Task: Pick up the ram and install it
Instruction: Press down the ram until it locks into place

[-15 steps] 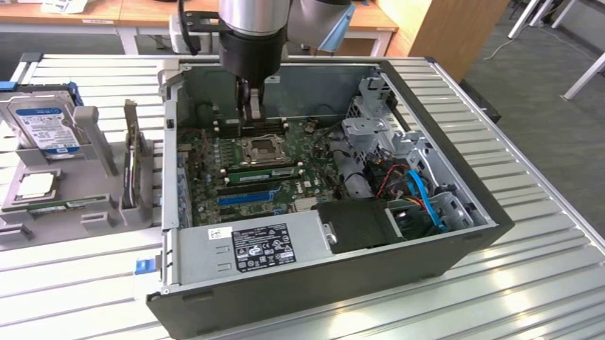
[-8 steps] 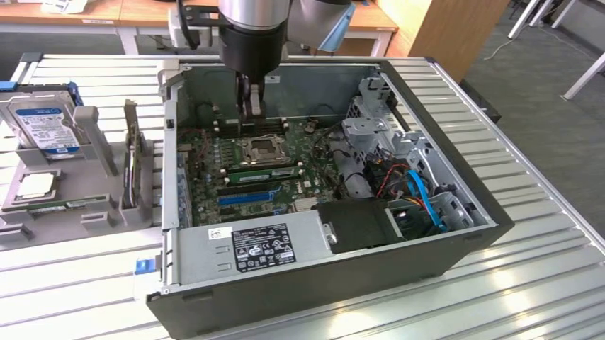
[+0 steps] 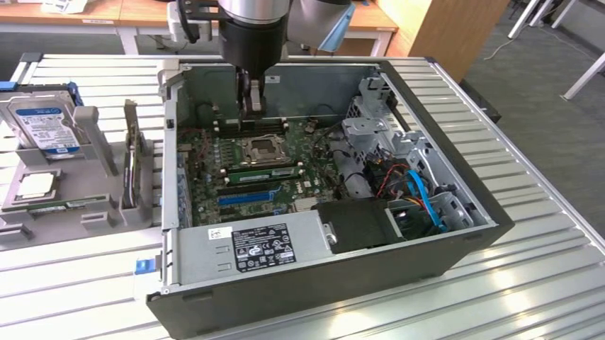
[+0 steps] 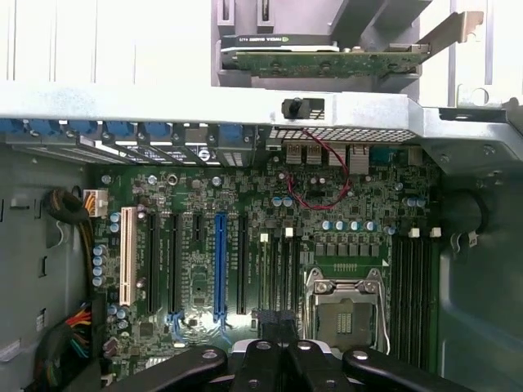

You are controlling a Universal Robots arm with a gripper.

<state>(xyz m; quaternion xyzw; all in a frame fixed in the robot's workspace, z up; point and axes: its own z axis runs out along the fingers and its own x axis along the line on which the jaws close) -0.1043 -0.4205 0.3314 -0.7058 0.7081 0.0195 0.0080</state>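
Note:
My gripper [image 3: 251,112] hangs inside the open computer case [image 3: 454,212], just above the motherboard [image 3: 312,142]. It is over the long black memory slots [image 3: 251,127] on the near side of the CPU socket [image 3: 262,149]. Its fingers are shut and I see nothing between them. In the wrist view the gripper [image 4: 276,335] sits beside the CPU socket [image 4: 343,314], with memory slots [image 4: 411,286] on either side of that socket. A thin green ram [image 3: 52,206] with a small white label lies flat in the grey holder [image 3: 95,127] at the exterior view's left. Another green stick [image 3: 260,171] stands seated in a slot.
A hard drive [image 3: 42,124] and a dark expansion card [image 3: 132,152] stand upright in the holder outside the case. The power supply [image 3: 255,244], drive cage [image 3: 373,134] and loose cables [image 3: 416,191] crowd the case. Its metal walls surround the gripper.

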